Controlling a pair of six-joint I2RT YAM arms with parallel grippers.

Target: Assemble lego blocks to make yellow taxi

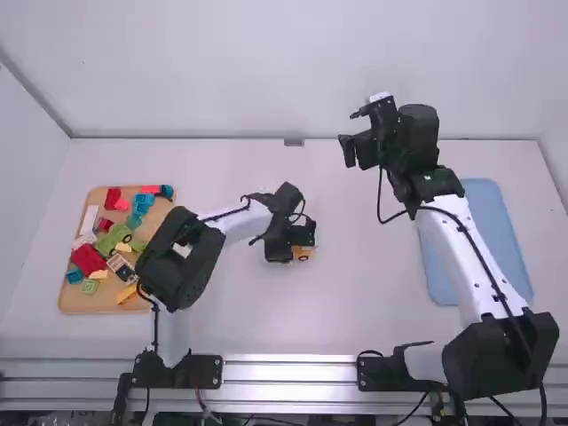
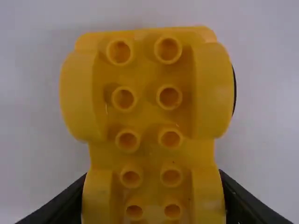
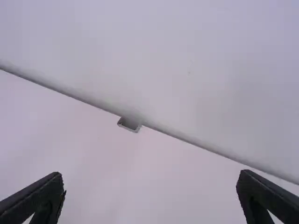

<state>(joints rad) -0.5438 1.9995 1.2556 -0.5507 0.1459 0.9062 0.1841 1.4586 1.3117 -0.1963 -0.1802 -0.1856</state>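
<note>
Left gripper (image 1: pixel 304 234): fingers (image 2: pixel 65 205) pinching the yellow vehicle base (image 2: pixel 150 135) from both sides. Two rows of studs run lengthwise between its raised side arches. Right gripper (image 1: pixel 351 133): fingers (image 3: pixel 39 198) spread wide, with nothing between them; position, beyond and to the right of the left fingers. Outward left of the left fingers: wooden tray (image 1: pixel 93 305) carrying mixed blocks (image 1: pixel 114 238). Outward right of both finger pairs: blue tray (image 1: pixel 486 213), partly beneath the right arm.
</note>
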